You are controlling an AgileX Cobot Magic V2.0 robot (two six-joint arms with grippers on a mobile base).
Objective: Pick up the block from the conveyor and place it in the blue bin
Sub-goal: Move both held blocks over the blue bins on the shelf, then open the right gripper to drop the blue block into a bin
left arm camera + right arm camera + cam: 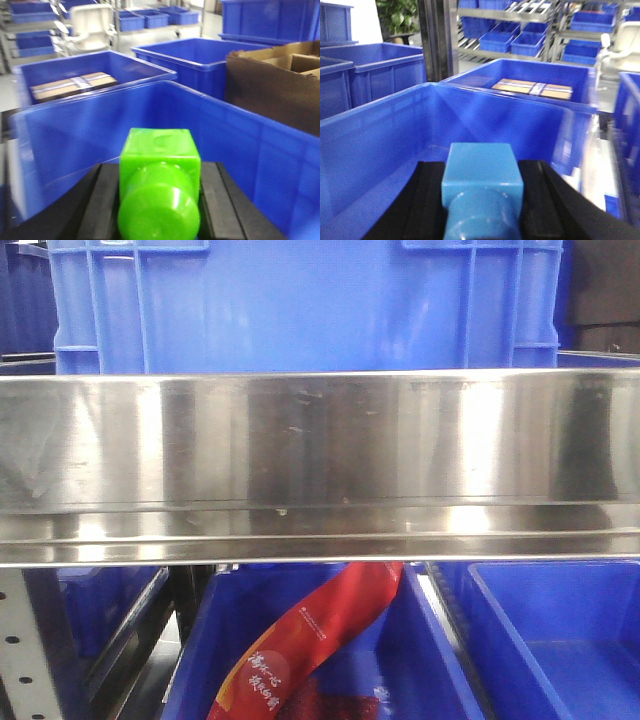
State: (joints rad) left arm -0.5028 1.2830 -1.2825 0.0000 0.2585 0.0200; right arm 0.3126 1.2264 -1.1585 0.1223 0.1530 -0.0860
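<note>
The bright green plastic block [159, 165] with a round peg is squeezed tight in the black left claw [159, 202]. It hangs over the open big blue plastic bin [75, 135]. The right claw [482, 205] pinches a light blue plastic block [482, 172] above a blue bin too. So the grabbing looks done, and what is left is letting go into the bin. The conveyor does not show.

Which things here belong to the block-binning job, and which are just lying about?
Job: green block, blue block, blue bin.
Lying about: cardboard box, red banner, plant, taped parcel.
</note>
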